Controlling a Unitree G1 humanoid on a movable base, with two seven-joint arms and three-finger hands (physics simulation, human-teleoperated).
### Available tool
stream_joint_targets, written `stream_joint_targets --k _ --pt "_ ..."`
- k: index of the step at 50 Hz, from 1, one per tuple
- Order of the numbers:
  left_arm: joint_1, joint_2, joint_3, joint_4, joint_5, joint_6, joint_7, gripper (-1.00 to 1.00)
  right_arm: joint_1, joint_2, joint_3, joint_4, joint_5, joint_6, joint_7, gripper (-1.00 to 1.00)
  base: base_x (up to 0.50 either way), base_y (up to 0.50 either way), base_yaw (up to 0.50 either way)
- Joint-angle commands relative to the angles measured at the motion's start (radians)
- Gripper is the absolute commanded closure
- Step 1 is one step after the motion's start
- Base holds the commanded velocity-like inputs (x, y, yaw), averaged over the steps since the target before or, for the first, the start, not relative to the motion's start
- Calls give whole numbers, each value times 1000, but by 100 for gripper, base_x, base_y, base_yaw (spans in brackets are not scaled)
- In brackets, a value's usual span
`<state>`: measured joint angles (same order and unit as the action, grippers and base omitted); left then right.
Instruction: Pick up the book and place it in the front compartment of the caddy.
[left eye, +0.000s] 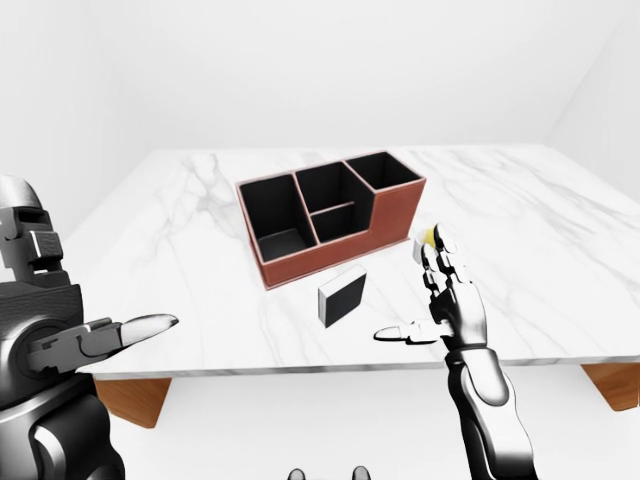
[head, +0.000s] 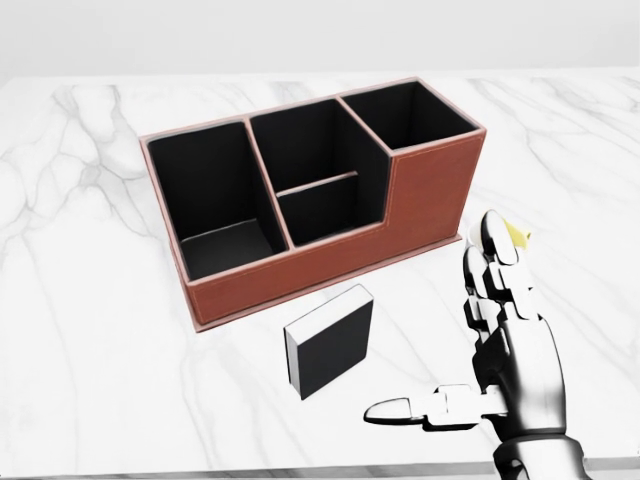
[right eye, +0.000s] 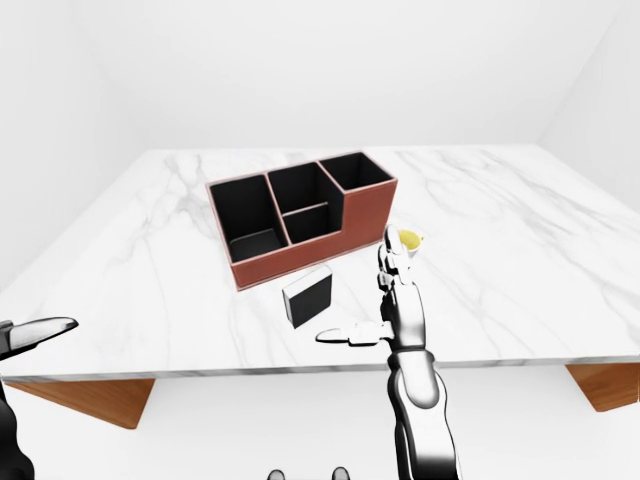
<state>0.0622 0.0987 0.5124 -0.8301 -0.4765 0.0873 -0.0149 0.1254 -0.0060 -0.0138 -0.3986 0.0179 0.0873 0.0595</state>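
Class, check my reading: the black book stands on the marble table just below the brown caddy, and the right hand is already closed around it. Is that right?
Not quite. The right hand is open and apart from the book, off to its right in the head view. The rest holds: the book stands on the table just below the caddy.
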Motion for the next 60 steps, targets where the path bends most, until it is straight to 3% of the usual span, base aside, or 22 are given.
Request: stream_joint_targets --k 1,29,30,31,38,49,52,57,60 --pt "0 1 4 -8 -5 0 3 -100 4 0 6 -6 -11 0 0 -100 50 0 0" --pt "4 5 22 -24 -22 0 5 -100 15 1 18 -27 -28 0 0 -100 50 0 0" --pt "1 2 13 -7 -23 0 -2 -100 -21 -49 8 -419 -47 0 28 -100 0 0 0" --pt "4 1 13 -6 -24 0 -4 -100 -31 -47 0 -469 -53 0 45 -100 5 0 0" --pt "2 9 29 -18 -42 0 2 -100 -54 -22 -21 -528 -75 0 99 -100 41 0 0" --pt "2 12 34 -20 -51 0 3 -100 -136 -64 -41 -648 -151 0 149 -100 39 0 0" --pt "2 11 31 -19 -48 0 2 -100 -140 -75 -59 -648 -177 0 205 -100 0 0 0" --pt "2 17 52 -25 -71 0 4 -100 -161 -11 -89 -648 -342 0 382 -100 0 0 0" --pt "0 20 54 -24 -76 0 7 -100 -204 154 -117 -649 -632 0 639 -100 0 0 0"
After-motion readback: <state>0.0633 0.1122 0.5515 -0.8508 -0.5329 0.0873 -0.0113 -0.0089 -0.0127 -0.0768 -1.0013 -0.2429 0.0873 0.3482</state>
